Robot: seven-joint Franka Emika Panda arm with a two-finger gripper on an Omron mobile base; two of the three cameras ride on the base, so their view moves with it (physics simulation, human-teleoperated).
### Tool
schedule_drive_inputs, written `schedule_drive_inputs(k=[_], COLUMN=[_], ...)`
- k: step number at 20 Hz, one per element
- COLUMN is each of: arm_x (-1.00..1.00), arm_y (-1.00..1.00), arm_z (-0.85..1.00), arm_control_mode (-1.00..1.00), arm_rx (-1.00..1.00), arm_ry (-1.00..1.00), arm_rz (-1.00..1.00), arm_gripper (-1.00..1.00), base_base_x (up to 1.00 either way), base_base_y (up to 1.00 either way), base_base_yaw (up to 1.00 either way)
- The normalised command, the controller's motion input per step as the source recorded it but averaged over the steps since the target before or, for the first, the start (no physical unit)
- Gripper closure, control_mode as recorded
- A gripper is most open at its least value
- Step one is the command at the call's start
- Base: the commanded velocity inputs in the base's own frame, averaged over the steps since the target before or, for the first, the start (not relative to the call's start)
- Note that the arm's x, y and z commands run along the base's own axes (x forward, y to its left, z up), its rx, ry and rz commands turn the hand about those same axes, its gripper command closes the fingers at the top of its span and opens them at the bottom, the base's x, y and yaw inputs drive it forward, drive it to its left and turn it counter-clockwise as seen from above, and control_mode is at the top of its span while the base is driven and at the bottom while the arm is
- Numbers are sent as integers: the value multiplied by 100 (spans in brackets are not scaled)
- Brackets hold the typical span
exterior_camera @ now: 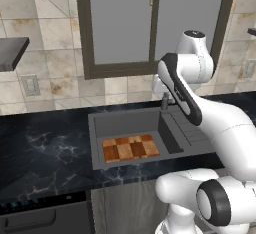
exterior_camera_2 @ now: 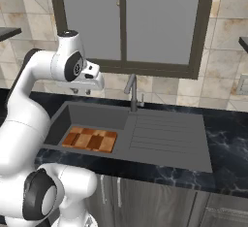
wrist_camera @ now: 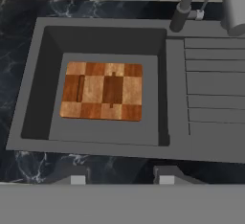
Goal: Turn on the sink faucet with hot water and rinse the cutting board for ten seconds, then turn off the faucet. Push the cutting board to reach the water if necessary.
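The checkered wooden cutting board point(wrist_camera: 102, 91) lies flat on the floor of the dark grey sink point(wrist_camera: 28, 108), toward its left and back; it also shows in the base views point(exterior_camera: 131, 148) point(exterior_camera_2: 90, 139). The sink faucet point(exterior_camera_2: 132, 92) stands at the basin's back right corner, with a small handle point(wrist_camera: 203, 5) at its base. No water runs from it. My gripper point(wrist_camera: 122, 177) hovers high above the basin's front edge, looking down, left of the faucet point(exterior_camera_2: 81, 91). Its fingertips point(wrist_camera: 78, 177) stand apart with nothing between them, so it is open.
A ribbed drainboard point(exterior_camera_2: 164, 134) adjoins the basin on the right. Black marbled countertop point(exterior_camera: 45, 153) surrounds the sink. A dark-framed window point(exterior_camera_2: 126, 22) rises behind the faucet, and cabinet doors point(exterior_camera_2: 145, 202) run below the counter.
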Motion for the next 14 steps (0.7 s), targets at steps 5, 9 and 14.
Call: schedule_drive_inputs(k=[5,9,14], arm_x=[0,0,0], arm_y=[-6,-15,-28], arm_z=[0,2,0], arm_control_mode=[-100,-100,-100], arm_rx=[0,0,0], arm_ry=[0,0,0], arm_rz=[0,0,0], arm_gripper=[-100,-100,-100], base_base_x=[0,0,0], base_base_y=[0,0,0], base_base_yaw=[0,0,0])
